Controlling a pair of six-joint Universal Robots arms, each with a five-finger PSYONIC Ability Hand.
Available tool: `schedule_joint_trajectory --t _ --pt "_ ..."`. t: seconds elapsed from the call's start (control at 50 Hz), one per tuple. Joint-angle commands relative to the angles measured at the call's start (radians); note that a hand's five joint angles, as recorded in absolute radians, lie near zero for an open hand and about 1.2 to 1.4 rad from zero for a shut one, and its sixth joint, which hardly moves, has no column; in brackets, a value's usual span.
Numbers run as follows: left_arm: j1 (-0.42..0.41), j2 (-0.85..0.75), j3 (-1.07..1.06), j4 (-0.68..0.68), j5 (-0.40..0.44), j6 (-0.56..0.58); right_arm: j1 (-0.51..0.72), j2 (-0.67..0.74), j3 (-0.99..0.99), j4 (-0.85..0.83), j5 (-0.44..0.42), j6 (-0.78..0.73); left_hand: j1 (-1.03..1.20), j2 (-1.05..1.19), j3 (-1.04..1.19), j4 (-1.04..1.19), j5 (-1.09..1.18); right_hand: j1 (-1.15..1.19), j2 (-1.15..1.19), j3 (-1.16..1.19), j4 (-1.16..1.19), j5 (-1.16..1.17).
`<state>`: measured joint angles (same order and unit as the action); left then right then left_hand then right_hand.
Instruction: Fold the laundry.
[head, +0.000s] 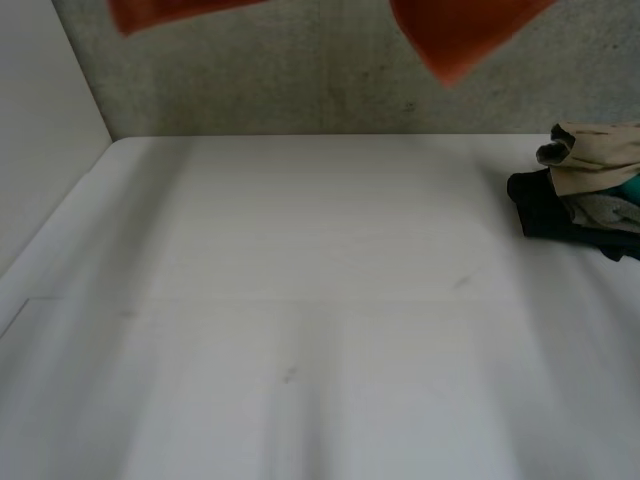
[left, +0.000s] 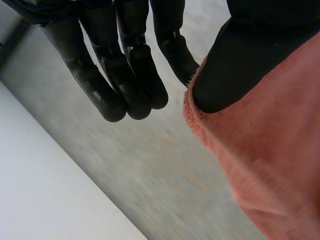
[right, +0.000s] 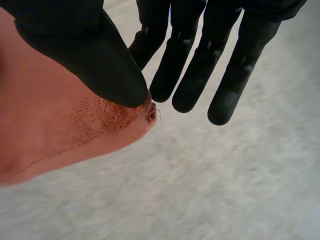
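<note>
Left wrist view: orange cloth (left: 262, 165) under thumb of robot hand (left: 235, 65)

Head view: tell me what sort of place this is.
Probably a robot test bench for laundry folding: a plain white table against a grey concrete-looking wall, a pile of crumpled clothes at its far right, and an orange cloth held up above it.

Orange cloth (head: 455, 40) cut by top edge — clothes pile (head: 590, 185) by right edge.

The right hand (right: 90, 55) pinches a corner of the orange cloth (right: 55, 135) under its thumb. Its fingers (right: 195, 75) stick out straight beside that corner.
</note>
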<state>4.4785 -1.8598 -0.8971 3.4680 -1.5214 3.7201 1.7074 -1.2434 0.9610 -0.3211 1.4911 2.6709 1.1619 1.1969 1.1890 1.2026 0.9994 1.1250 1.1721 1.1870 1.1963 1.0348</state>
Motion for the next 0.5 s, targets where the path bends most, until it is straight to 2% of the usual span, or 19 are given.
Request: schedule_joint_trajectory --t 0.02,0.16,0.26,0.34,0.5 --pt "0.041 -0.007 -0.184 -0.113 0.029 0.004 0.023 0.039 0.086 0.193 -0.049 -0.017 0.234 0.199 0.207 0.194 0.222 0.271 0.224 0.209 0.200 0.187" --pt "0.061 -0.016 -0.434 -0.046 0.130 0.009 0.050 0.085 0.251 0.292 -0.091 -0.051 0.234 0.199 0.207 0.194 0.222 0.271 0.224 0.209 0.200 0.187" --pt "0.085 -0.117 -0.612 0.074 0.200 0.058 0.072 0.163 0.408 0.297 -0.115 -0.117 0.234 0.199 0.207 0.194 0.222 0.271 0.224 0.209 0.200 0.187" --pt "0.120 -0.205 -0.686 0.114 0.207 0.122 0.070 0.203 0.490 0.306 -0.109 -0.157 0.234 0.199 0.207 0.194 0.222 0.271 0.224 0.209 0.200 0.187" --pt "0.151 -0.306 -0.730 0.092 0.217 0.267 0.038 0.190 0.604 0.298 -0.111 -0.175 0.234 0.199 0.207 0.194 0.222 0.271 0.224 0.209 0.200 0.187"
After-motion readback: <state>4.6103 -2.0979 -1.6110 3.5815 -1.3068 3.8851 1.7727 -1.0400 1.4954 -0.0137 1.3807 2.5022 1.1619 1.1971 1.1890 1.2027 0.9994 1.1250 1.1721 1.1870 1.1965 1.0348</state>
